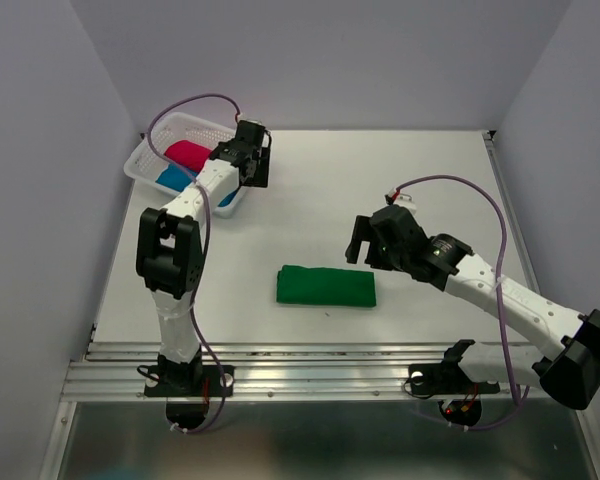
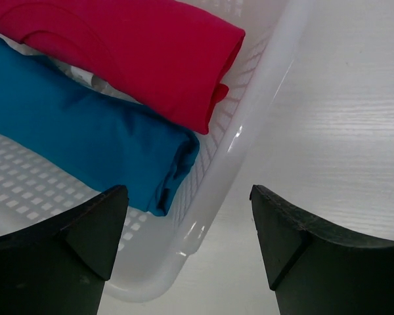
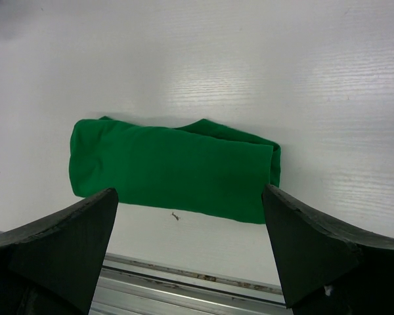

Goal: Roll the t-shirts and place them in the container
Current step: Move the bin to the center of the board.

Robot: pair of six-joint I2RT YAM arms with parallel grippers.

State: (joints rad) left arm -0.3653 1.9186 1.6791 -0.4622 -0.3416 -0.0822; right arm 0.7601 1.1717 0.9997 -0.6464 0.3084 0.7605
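Now the green t-shirt (image 1: 326,286) lies as a compact oblong bundle on the white surface (image 1: 380,170), towards its front edge, between the two arms. The right pincer (image 3: 189,197) hovers above it, fingers spread wide and empty. The left pincer (image 2: 187,220), likewise spread and empty, hangs over the rim of the white basket (image 1: 145,160), where the rolled crimson-pink t-shirt (image 1: 187,154) and blue t-shirt (image 1: 172,178) lie touching.
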